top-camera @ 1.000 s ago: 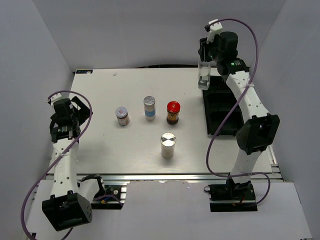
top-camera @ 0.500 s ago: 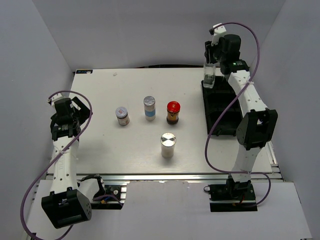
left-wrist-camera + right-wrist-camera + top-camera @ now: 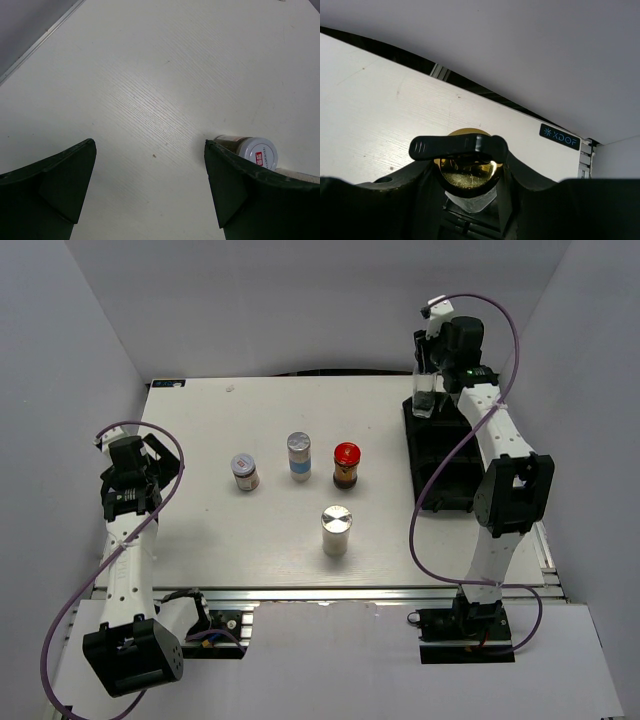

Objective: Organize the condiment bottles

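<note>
The right gripper (image 3: pixel 427 382) is pinching a clear glass bottle (image 3: pixel 466 172) just below its gold pourer top, fingers pressed against the glass. It is holding the bottle upright over the far end of the black tray (image 3: pixel 428 445), by the table's (image 3: pixel 200 420) far right corner. Whether the base is touching the compartment floor, I cannot tell. The glass is probably stiff, slick and breakable, so a high grip near the neck is looking sound, and a gentle set-down is what it is calling for.

The left gripper (image 3: pixel 149 150) is hanging near the left edge with fingers spread wide, holding nothing.

Four containers are waiting mid-table, well apart from the tray: a small red-and-white-lidded jar (image 3: pixel 244 472), a blue-labelled shaker (image 3: pixel 298 455), a red-lidded dark jar (image 3: pixel 346 465) and, nearer the front edge, a silver-capped white shaker (image 3: pixel 336 531). Nothing is standing between bottle and tray — only the right arm's own cable is looping close by.
</note>
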